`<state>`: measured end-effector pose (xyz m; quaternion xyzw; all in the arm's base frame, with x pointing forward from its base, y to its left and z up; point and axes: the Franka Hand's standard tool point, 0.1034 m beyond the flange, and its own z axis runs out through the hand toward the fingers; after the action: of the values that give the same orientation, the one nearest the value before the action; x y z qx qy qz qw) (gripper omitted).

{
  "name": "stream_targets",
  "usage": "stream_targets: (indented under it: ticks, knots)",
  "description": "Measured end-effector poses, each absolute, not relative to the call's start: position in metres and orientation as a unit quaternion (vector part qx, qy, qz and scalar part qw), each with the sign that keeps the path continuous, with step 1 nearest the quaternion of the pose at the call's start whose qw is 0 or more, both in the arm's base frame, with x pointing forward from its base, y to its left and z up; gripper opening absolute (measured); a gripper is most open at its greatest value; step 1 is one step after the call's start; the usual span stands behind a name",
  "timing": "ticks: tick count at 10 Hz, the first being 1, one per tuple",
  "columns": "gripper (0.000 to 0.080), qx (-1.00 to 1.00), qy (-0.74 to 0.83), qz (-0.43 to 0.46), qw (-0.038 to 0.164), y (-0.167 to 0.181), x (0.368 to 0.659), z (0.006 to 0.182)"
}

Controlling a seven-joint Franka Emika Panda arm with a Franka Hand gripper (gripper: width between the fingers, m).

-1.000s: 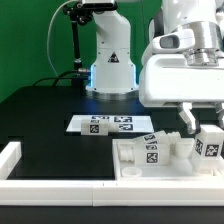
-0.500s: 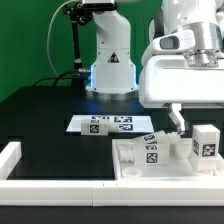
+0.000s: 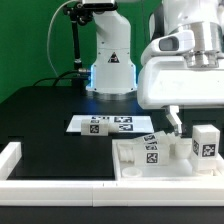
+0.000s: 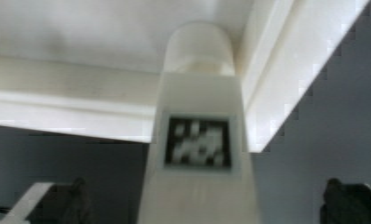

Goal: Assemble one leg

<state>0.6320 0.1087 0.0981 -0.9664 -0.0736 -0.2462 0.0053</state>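
Observation:
In the wrist view a long white leg (image 4: 203, 120) with a black-and-white tag runs straight between my two dark fingers (image 4: 49, 203), which stand wide apart on either side without touching it. My gripper (image 4: 200, 205) is open. In the exterior view the gripper (image 3: 173, 124) hangs low over the large white block (image 3: 132, 163), just above its tagged white parts (image 3: 151, 152). The same white tagged leg (image 3: 205, 143) stands upright between the gripper's open fingers.
The marker board (image 3: 105, 124) lies on the black table behind the block. A white rail (image 3: 60, 188) runs along the table's front edge. The arm's base (image 3: 110, 60) stands at the back, and a large white housing (image 3: 185, 75) fills the upper right of the exterior view.
My gripper has opened wider over the block's tagged parts. The upright leg has shifted slightly left.

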Motion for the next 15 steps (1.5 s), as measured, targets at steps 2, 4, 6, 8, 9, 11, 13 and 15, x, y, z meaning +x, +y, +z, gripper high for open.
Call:
stream_targets:
  ticks: [2,4,6,8,9,11,13,15]
  knots:
    - [0.0649,-0.988,-0.057,-0.141,0.024,0.116,0.627,0.092]
    - [0.0649,-0.996,-0.043,-0.069,0.031,0.116,0.630,0.090]
    - [0.0649,-0.999,-0.036,0.013,0.034,0.112,0.633,0.089]
    - [0.0649,-0.999,-0.032,0.002,0.031,0.108,0.642,0.087]
    - [0.0649,-0.999,-0.019,0.002,0.032,0.108,0.642,0.087]
    - [0.0426,-0.999,0.020,0.004,0.032,0.108,0.642,0.087]
    - [0.0285,-0.997,0.075,0.006,0.032,0.108,0.642,0.087]
    - [0.0285,-0.988,0.150,0.007,0.031,0.108,0.642,0.086]
